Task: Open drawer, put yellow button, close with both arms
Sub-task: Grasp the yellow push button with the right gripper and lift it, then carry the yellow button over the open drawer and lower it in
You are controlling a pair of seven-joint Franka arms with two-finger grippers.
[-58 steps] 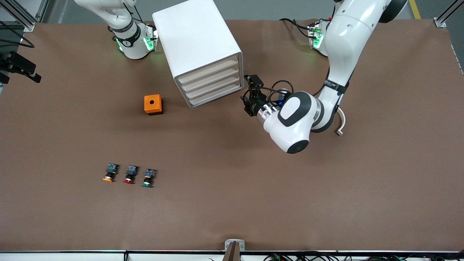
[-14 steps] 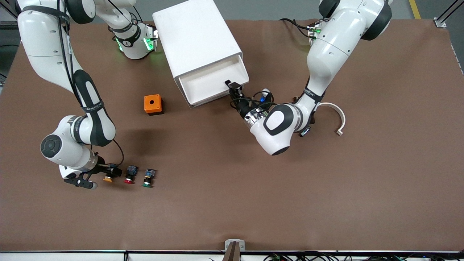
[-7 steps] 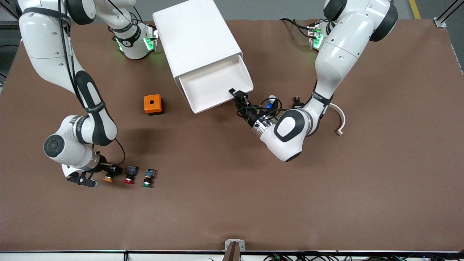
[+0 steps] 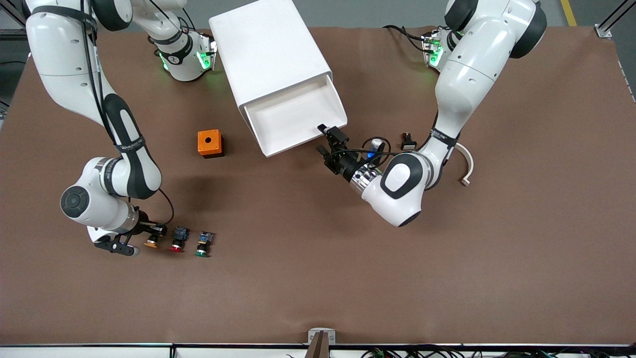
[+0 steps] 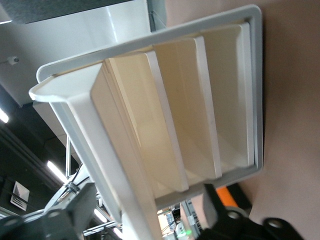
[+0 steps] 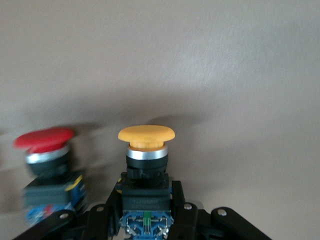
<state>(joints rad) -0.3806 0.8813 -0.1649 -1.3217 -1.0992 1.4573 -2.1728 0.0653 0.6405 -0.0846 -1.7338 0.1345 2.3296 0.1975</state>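
The white cabinet (image 4: 268,49) stands toward the robots' bases. Its top drawer (image 4: 293,117) is pulled out, an empty white tray. My left gripper (image 4: 329,140) hangs open at the drawer's front corner toward the left arm's end. In the left wrist view the drawer's front wall (image 5: 112,165) runs between the left gripper's (image 5: 142,220) spread fingers. My right gripper (image 4: 155,231) is low at the table, shut on the black body of the yellow button (image 4: 151,243). In the right wrist view the yellow button's cap (image 6: 146,134) sticks out past the right gripper (image 6: 146,200).
A red button (image 4: 177,245) and a green button (image 4: 202,251) lie beside the yellow one, toward the left arm's end. An orange box with a hole (image 4: 210,143) sits near the cabinet. A white curved piece (image 4: 466,164) lies by the left arm.
The left gripper pulled the drawer farther out, then opened and drew back a little from its front. The right gripper shut on the yellow button and shifted it slightly.
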